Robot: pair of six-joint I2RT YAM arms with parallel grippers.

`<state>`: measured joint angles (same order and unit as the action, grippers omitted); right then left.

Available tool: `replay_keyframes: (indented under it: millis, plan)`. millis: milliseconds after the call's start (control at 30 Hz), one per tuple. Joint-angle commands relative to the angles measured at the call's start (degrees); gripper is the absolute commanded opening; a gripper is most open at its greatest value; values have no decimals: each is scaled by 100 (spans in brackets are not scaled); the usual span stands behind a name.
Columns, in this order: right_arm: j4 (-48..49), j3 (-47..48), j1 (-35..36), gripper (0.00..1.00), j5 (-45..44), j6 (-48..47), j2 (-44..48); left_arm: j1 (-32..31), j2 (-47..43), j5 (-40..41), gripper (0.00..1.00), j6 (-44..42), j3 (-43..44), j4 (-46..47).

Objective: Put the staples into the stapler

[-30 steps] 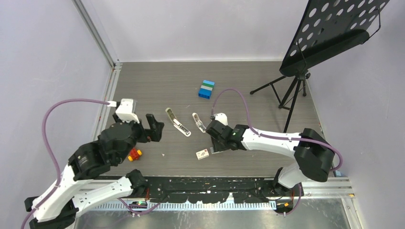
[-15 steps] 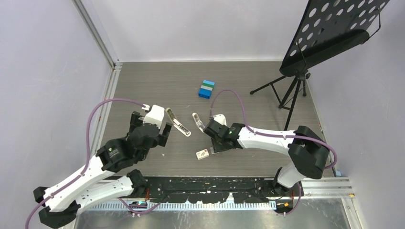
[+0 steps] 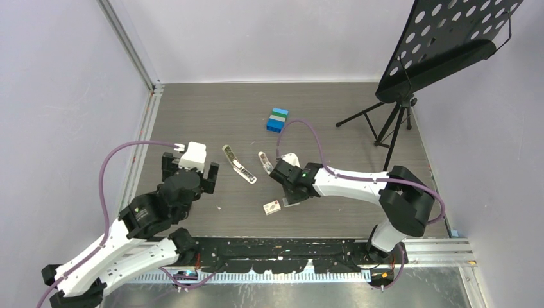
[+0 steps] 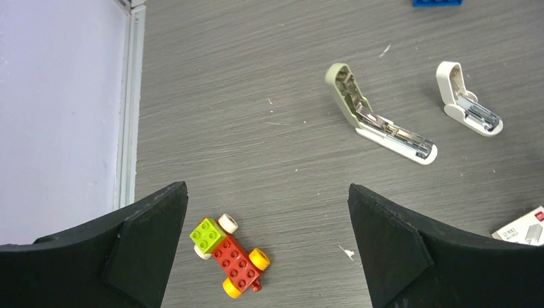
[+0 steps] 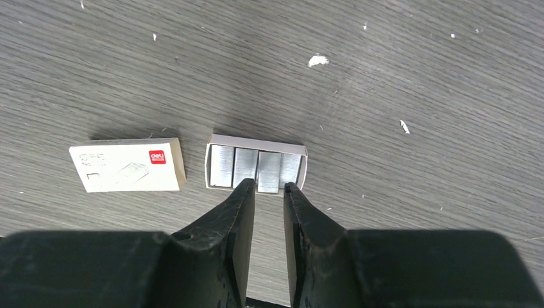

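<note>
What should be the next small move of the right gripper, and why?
Probably ease the right gripper forward and down onto the staple tray, then pinch one strip. Its fingers stand a narrow gap apart and hold nothing, with the tips at the tray's near edge, where the silvery strips lie exposed. The stapler lies open, so it seems ready to be loaded.

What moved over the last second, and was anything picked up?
The left gripper swung right toward the stapler, then backed off a little to the left, jaws wide and holding nothing. The right gripper edged slightly left, keeping its tips at the staples tray. The stapler, box and blue bricks have not moved.
</note>
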<state>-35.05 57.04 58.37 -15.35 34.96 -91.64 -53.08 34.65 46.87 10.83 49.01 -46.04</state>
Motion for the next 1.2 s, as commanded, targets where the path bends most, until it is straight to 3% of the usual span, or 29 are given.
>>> replay_keyframes:
  millis: [0,1167]
  plan:
    - [-61,274,-1,28,4,-144,-145,197,-176,108,98,-72,-23,323]
    - [-258,238,-3,20,-347,-151,-377,518,-178,-365,98,-12,-50,369]
